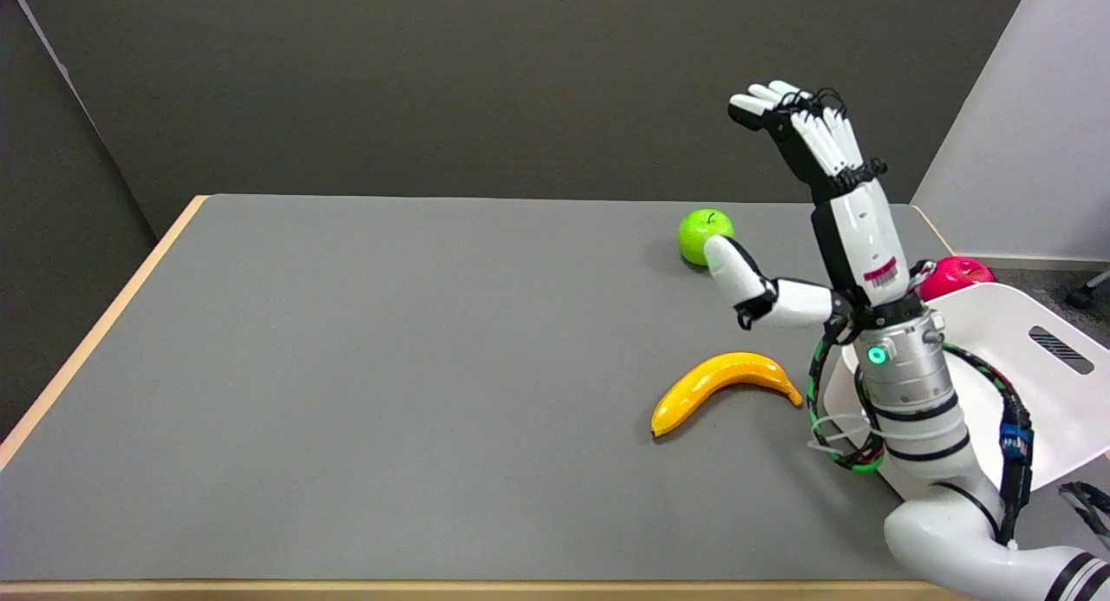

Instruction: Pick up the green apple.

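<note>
Hand: right hand [832, 211] spread wide, holding nothing, thumb overlapping the green apple [701, 234].
Edges: apple near table's [390, 367] far edge.
Nearby: banana [724, 384], white tray [1023, 367].

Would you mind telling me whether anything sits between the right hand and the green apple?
Nothing visible does. The right hand is open, raised beside the green apple, with its thumb tip overlapping the apple's lower right in this view. The banana lies nearer the camera, and the red apple is off to the right.
</note>
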Tool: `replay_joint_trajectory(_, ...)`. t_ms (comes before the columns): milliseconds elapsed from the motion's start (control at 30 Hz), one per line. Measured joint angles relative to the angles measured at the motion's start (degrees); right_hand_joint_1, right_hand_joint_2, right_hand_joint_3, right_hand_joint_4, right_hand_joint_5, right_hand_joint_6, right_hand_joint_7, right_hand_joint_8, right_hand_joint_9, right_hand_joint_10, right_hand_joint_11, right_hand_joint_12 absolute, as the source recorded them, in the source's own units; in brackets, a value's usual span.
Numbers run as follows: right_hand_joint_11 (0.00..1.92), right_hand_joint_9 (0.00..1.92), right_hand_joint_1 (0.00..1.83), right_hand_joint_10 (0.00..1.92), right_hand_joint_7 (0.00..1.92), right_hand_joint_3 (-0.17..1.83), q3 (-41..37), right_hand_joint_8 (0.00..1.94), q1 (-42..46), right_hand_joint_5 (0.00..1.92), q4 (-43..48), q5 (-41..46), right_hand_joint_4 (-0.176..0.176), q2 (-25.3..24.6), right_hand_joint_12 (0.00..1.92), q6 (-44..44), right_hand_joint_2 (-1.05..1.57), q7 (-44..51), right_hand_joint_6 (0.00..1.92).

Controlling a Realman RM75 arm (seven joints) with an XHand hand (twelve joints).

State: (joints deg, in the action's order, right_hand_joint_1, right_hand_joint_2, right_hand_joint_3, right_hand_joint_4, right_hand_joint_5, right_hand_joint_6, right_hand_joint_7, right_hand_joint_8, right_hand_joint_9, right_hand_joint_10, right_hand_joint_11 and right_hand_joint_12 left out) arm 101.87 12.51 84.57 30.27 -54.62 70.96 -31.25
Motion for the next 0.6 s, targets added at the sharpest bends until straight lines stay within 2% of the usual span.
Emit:
replay_joint_trajectory(333, 0.0, 0.04, 0.47, 0.62, 0.26, 0.95, -3.88, 0.4, -3.0, 0.24, 2.46, 1.01, 0.043, 0.86, 0.99, -10.55, 0.58, 9.47, 0.54)
replay_joint_trajectory(600, 0.0, 0.09, 0.36, 0.63, 0.3, 0.95, -4.78, 0.39, -10.09, 0.26, 3.51, 4.44, 0.06, 2.04, 1.07, -22.39, 0.58, 17.68, 0.54)
